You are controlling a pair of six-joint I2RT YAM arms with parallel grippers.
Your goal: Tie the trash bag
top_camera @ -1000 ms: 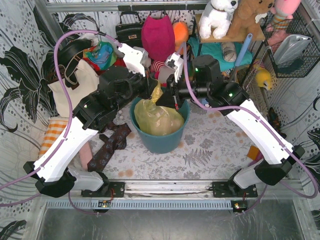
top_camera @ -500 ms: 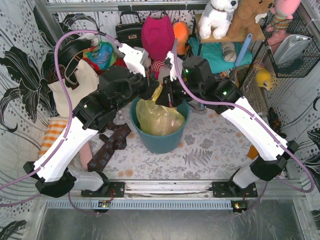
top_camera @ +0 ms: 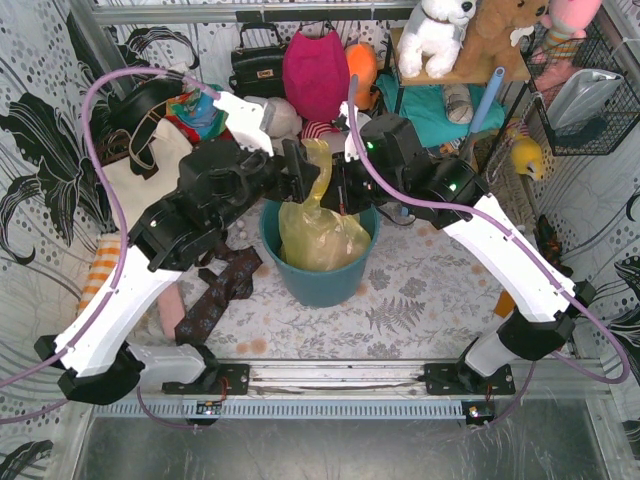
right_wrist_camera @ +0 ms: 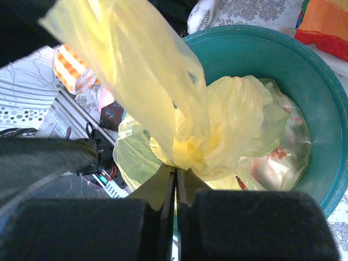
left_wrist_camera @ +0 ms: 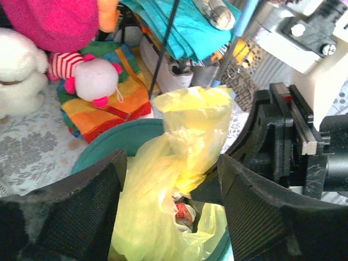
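**Bag neck pinched**

I'm watching the trash bag [top_camera: 318,235] sitting inside the teal bin [top_camera: 325,287], its neck rising above the rim. My right jaws are clamping that neck; my left jaws are standing wide apart around it.

The teal bin [top_camera: 322,283] is viewed from high above its near side by the top camera, closely across its rim from its left by the left wrist camera, and closely down into it by the right wrist camera, its trash bag [top_camera: 315,228] being shared by all.
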